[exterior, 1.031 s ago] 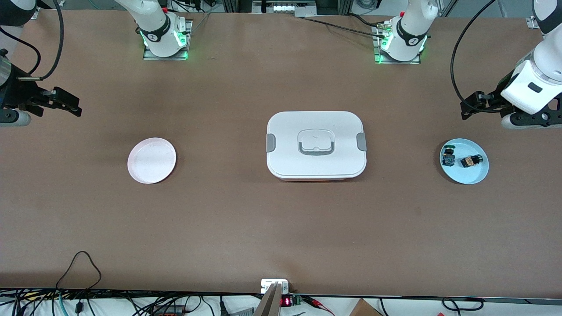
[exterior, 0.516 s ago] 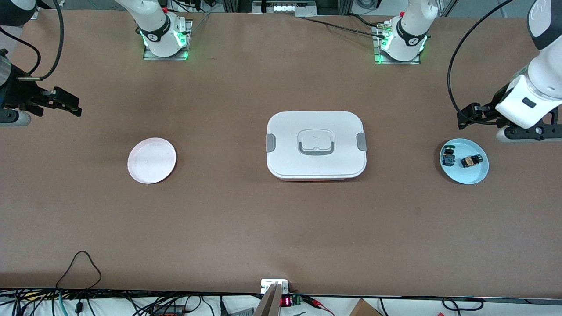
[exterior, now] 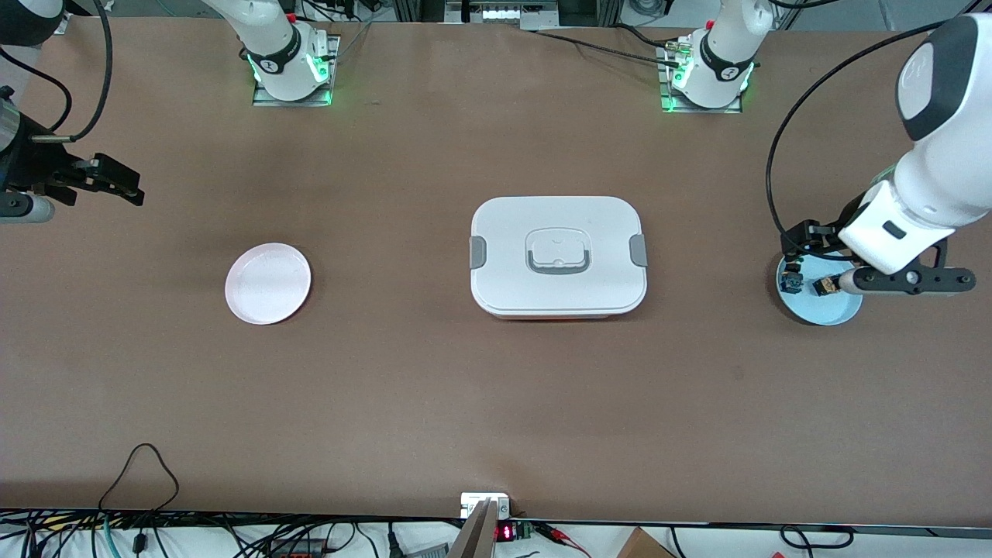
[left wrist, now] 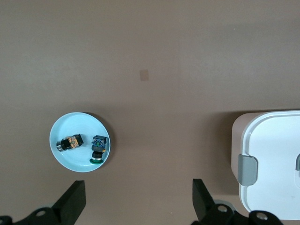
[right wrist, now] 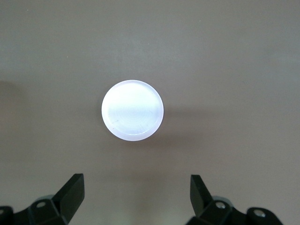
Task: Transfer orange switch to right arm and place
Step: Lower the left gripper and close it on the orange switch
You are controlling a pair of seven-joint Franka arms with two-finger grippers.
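So far, nothing of the task is seen to be done. In the front view, the orange switch is found lying in the light blue dish at the left arm's end of the table, just beside the small blue-and-green switch. The left gripper is held over that dish's rim with nothing between its fingers. The white lidded box sits at the table's middle, and the pink plate, toward the right arm's end, is bare. The right gripper is kept waiting above the table at that end.

In the left wrist view, the left gripper's fingers are shown spread wide, with the orange switch untouched in the light blue dish.

In the right wrist view, the right gripper's fingers are likewise spread and empty, high over the pink plate.

Everything is judged to remain: the pickup, the handover to the right arm, and the placing, presumably on the pink plate.
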